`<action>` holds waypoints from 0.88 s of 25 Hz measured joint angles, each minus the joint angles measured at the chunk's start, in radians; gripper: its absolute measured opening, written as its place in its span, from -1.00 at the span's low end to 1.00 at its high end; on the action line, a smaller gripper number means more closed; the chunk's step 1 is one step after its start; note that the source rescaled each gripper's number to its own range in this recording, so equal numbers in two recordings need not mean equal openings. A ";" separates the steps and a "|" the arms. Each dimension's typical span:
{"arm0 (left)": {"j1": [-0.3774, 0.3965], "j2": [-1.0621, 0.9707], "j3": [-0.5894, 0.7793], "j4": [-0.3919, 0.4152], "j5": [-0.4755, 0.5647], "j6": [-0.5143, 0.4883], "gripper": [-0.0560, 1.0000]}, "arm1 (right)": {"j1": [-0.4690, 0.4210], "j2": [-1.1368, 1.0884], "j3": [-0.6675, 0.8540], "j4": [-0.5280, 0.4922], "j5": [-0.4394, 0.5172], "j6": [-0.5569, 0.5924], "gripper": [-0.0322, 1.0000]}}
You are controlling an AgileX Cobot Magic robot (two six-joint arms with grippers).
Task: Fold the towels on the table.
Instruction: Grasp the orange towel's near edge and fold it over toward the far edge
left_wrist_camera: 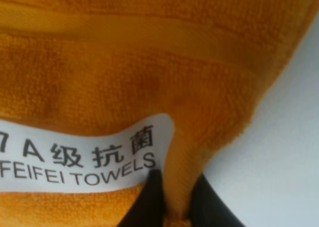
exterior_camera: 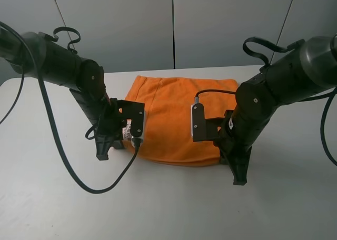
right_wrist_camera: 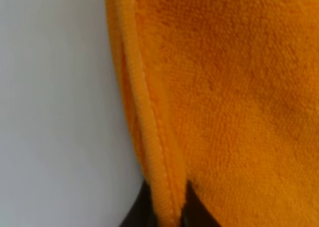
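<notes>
The towel [exterior_camera: 171, 111], bright orange, lies on the white table [exterior_camera: 168, 213] between my two arms. My left gripper [exterior_camera: 111, 145] is at its near left corner, beside the white label [exterior_camera: 126, 130]. In the left wrist view the gripper [left_wrist_camera: 174, 209] is shut, its dark fingers [left_wrist_camera: 149, 202] pinching a fold of towel [left_wrist_camera: 149, 62] next to the printed label [left_wrist_camera: 84, 160]. My right gripper [exterior_camera: 231, 166] is at the near right corner. The right wrist view shows this gripper [right_wrist_camera: 167, 209] shut on the stitched hem [right_wrist_camera: 149, 137], with the towel [right_wrist_camera: 239, 87] filling most of the picture.
Black cables loop from the left arm across the table [exterior_camera: 100, 190] in front of the towel. Bare white tabletop shows beside the towel in both wrist views [left_wrist_camera: 289, 137] [right_wrist_camera: 50, 112]. A grey wall [exterior_camera: 168, 24] stands behind the table's far edge.
</notes>
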 joint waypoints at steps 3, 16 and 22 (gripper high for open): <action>0.000 -0.006 0.000 0.004 0.008 -0.083 -0.89 | 0.000 -0.020 0.000 0.000 0.000 0.000 -0.92; 0.000 -0.210 0.016 0.019 0.088 -0.176 -0.89 | 0.000 -0.179 0.002 0.000 0.008 0.000 -0.93; 0.000 -0.281 0.016 0.019 0.162 -0.236 -0.89 | 0.000 -0.229 -0.027 -0.047 0.065 -0.002 -0.93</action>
